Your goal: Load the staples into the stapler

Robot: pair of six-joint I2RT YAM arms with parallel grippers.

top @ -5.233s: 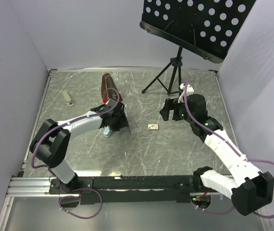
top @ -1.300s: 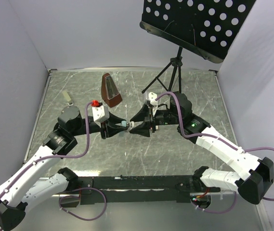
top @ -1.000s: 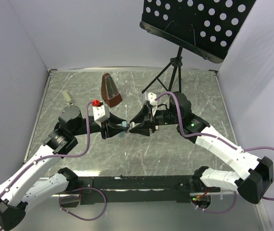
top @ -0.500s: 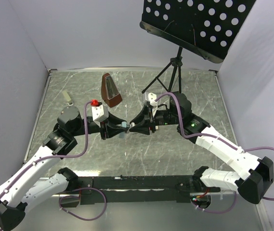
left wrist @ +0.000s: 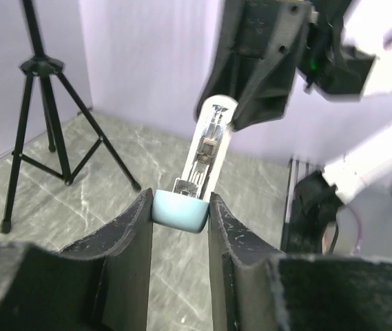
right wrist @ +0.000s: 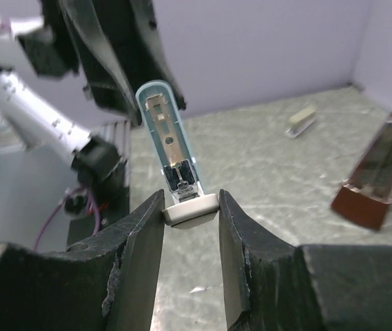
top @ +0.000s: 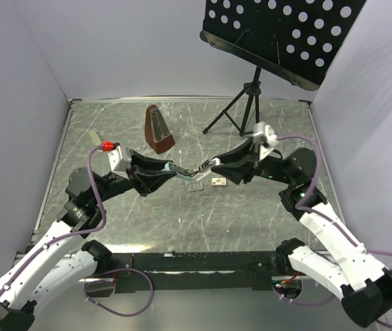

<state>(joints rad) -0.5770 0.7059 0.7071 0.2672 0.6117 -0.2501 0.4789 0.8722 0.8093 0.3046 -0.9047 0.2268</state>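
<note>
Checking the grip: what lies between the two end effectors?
The opened stapler, its ends pinched by the left end effector and right end effector; seen in the top view.

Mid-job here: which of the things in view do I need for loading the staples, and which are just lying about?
For the job: stapler, held open between left pincer and right pincer; cream staple box on the table.

Lying about: metronome; music stand; small translucent piece; small beige object at far left.
</note>
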